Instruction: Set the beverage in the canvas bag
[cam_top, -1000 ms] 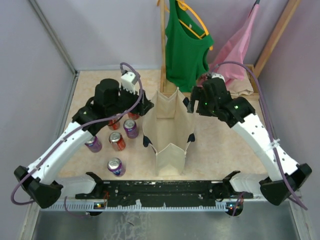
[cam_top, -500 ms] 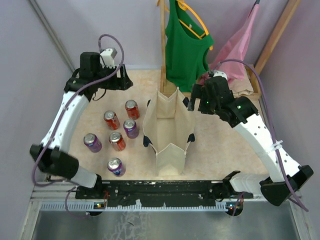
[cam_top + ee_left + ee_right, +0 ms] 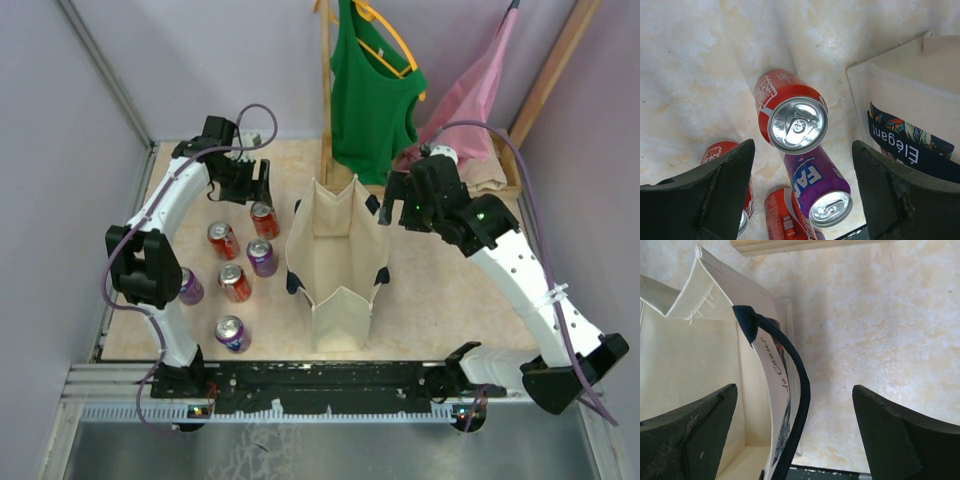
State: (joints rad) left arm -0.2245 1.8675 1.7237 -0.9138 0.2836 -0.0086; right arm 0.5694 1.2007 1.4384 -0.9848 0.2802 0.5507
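Observation:
The beige canvas bag (image 3: 335, 265) stands open and upright mid-table, with navy handles. Several drink cans stand to its left: a red can (image 3: 264, 218) farthest back, a purple can (image 3: 262, 257) just nearer. My left gripper (image 3: 250, 186) hovers open above the red can (image 3: 795, 120), its fingers (image 3: 710, 195) well apart and touching nothing; the purple can (image 3: 820, 187) and the bag's wall (image 3: 900, 95) show below. My right gripper (image 3: 385, 205) is open at the bag's far right rim, straddling the wall (image 3: 690, 370) and a navy handle (image 3: 800, 385) without closing on them.
More cans stand left of the bag: red ones (image 3: 222, 240) (image 3: 235, 282) and purple ones (image 3: 185, 288) (image 3: 232, 333). A wooden rack (image 3: 325, 90) behind the bag holds a green tank top (image 3: 370, 100) and a pink garment (image 3: 475, 95). Walls close in on both sides.
My left arm left the bag's left rim, swung back to the far left, then came in over the far red can. Both grippers opened wider. The right arm hardly moved.

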